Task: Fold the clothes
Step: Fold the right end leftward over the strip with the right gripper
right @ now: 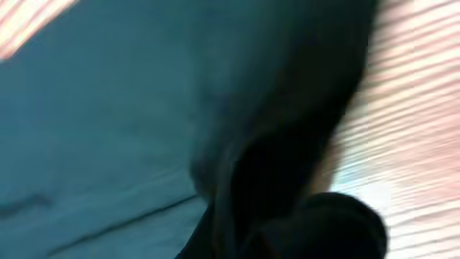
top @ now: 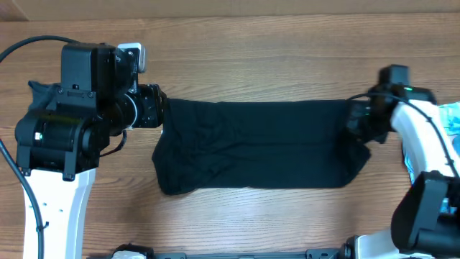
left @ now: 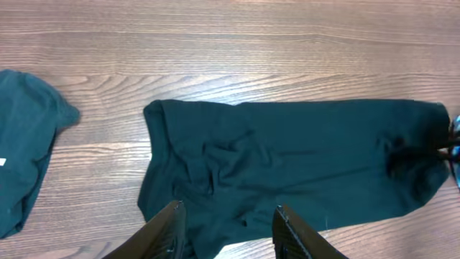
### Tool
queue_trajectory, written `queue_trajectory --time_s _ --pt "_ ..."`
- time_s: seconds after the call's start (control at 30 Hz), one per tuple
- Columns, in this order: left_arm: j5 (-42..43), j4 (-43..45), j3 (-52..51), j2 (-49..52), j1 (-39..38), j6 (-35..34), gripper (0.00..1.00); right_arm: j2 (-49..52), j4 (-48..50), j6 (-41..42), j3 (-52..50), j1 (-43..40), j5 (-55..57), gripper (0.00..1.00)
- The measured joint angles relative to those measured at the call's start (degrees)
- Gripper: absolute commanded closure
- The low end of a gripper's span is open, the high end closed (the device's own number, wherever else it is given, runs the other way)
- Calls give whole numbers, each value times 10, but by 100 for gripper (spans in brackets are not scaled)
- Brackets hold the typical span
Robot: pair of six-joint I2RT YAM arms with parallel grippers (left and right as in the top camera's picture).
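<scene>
A black garment (top: 259,144) lies spread flat across the middle of the wooden table, wrinkled at its left half. It also shows in the left wrist view (left: 302,158). My left gripper (top: 159,109) hovers over its upper left corner, fingers open and empty (left: 228,219) with cloth below them. My right gripper (top: 357,121) is at the garment's right edge, where the cloth bunches toward it. The right wrist view is blurred and filled with dark cloth (right: 129,115) pressed close; the fingers are hidden in it.
A second dark green garment (left: 21,151) lies on the table to the left, mostly hidden under the left arm in the overhead view (top: 37,91). A light blue object (top: 450,119) sits at the right edge behind the right arm.
</scene>
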Motion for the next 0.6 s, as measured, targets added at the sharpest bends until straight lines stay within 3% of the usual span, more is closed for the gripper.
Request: queue_trajectory --time_s 0.37,0.6 --pt "0 0 0 0 0 0 57 0 52 50 0 278 -2 96" --pt "0 -1 0 0 0 0 57 0 113 78 0 362 -34 96"
